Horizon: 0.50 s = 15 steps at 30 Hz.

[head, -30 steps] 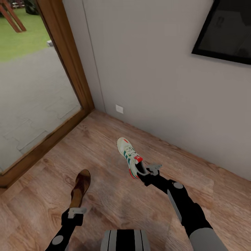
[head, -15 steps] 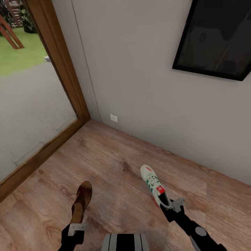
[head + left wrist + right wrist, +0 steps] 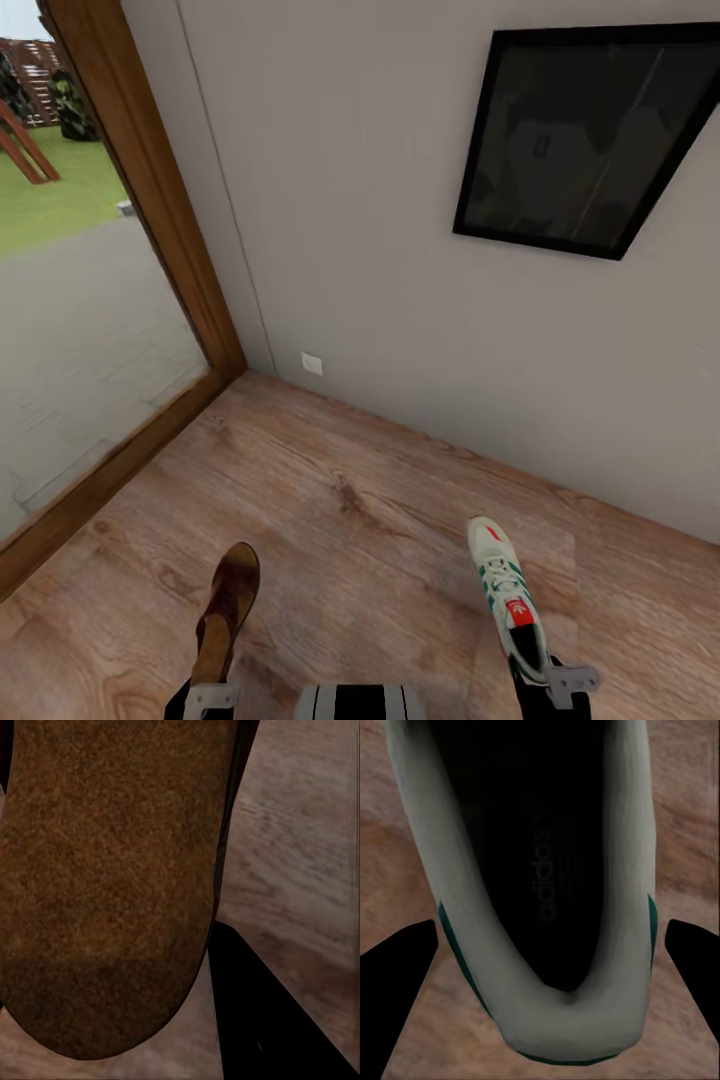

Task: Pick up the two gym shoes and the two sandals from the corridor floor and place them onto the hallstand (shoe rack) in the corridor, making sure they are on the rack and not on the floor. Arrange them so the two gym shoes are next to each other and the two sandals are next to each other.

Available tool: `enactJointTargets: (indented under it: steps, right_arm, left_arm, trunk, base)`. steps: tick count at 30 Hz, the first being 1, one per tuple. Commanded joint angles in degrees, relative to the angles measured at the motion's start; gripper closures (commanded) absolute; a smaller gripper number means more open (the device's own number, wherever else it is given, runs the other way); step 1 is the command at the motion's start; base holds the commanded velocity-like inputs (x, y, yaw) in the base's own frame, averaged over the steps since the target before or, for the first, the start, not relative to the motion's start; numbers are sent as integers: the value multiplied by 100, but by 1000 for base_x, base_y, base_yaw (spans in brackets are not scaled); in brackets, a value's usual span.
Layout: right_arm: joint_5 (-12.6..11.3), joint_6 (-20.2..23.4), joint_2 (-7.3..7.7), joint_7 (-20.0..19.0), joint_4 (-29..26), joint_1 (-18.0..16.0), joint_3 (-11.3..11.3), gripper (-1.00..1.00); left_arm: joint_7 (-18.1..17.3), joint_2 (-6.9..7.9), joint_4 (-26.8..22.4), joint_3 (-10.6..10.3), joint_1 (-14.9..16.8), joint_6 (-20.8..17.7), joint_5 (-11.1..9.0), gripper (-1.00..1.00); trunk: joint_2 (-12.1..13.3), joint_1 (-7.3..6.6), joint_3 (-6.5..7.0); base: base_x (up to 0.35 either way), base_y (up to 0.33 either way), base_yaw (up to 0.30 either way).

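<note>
My left gripper [image 3: 210,693] is shut on the heel end of a brown sandal [image 3: 228,605], which points away from me above the corridor floor [image 3: 350,520]. In the left wrist view the sandal's [image 3: 112,885] rough brown insole is close to the camera, beside one dark finger [image 3: 262,1020]. At the lower right of the head view, my right gripper [image 3: 553,686] is shut on the heel of a white gym shoe [image 3: 503,585] with green stripes. In the right wrist view the gym shoe's [image 3: 532,967] heel opening sits between the two dark fingers [image 3: 397,982]. The hallstand is out of view.
A pale grey wall [image 3: 350,250] stands ahead with a dark framed picture [image 3: 590,130] on it and a small white outlet [image 3: 312,363] low down. A wood-framed glass door [image 3: 150,200] closes the left side. My base [image 3: 360,702] shows at the bottom edge.
The whole view has swung, so the camera has moved. Both grippers now sit lower in the picture; the right one has gone from the middle to the lower right, still holding the gym shoe.
</note>
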<state>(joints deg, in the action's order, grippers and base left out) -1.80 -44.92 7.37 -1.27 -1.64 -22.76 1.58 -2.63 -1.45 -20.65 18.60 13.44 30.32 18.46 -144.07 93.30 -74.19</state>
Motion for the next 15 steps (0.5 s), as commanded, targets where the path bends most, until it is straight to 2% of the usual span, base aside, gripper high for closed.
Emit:
enactJointTargets:
  steps: [1, 8, 15]
  right_arm:
    - [-34, -16, 1, -8, 6, -2, 17, 100]
    - [-89, -17, -5, 60, 6, 7, 18, 100]
    - [-92, -17, -8, 74, 6, 8, 18, 100]
  left_arm:
    - [-18, -3, -3, 48, 2, 18, 61, 100]
    - [-18, 3, -8, 47, 1, 18, 61, 100]
    - [-18, 12, -10, 43, 1, 17, 61, 100]
  trunk:
    - [0, -3, 28]
    - [10, -21, 243]
    - [19, -39, 451]
  base:
    - [0, 0, -126]
    - [0, 0, -139]
    - [0, 0, -199]
